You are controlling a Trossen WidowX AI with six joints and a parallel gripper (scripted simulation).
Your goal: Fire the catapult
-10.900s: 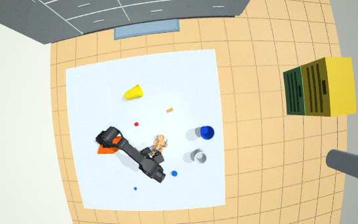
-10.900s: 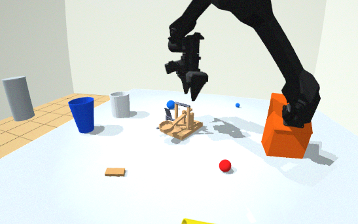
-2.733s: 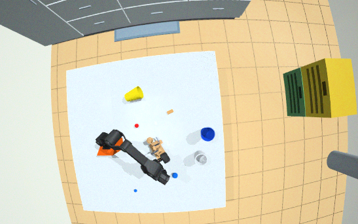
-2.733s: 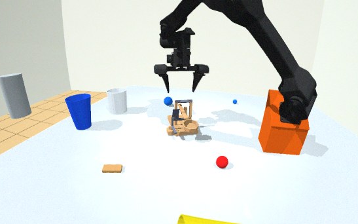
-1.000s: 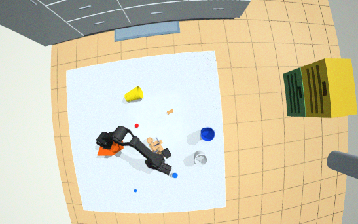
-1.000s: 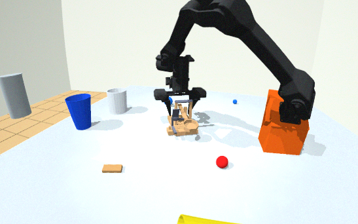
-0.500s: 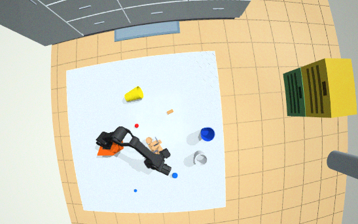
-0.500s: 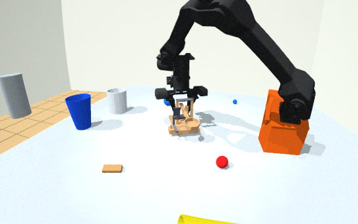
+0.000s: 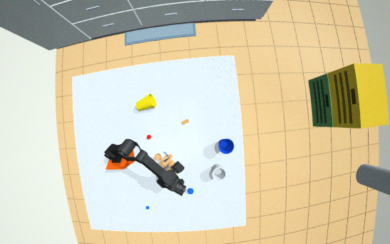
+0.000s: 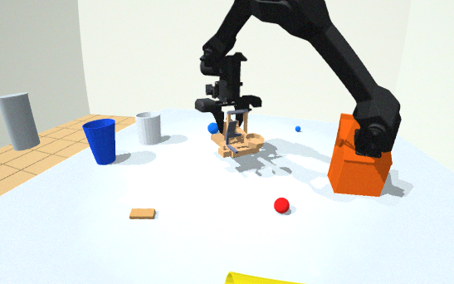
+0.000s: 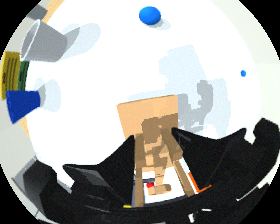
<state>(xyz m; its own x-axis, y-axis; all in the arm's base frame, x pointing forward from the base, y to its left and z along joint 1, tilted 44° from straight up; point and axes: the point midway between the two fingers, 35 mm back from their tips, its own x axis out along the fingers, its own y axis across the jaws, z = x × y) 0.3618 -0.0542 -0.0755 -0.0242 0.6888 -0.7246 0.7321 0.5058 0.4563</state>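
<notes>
The wooden catapult is held just above the white table, its round cup on the arm-base side. My gripper points down and is shut on the catapult's frame, one finger on each side; the arm hides the fingertips in the top view. No ball shows in the catapult's cup. The white mug stands upright beyond the catapult. A blue ball, a smaller blue ball and a red ball lie on the table.
A blue cup stands near the white mug. A yellow cup lies on its side. A small wooden block lies flat. An orange box is by the arm's base.
</notes>
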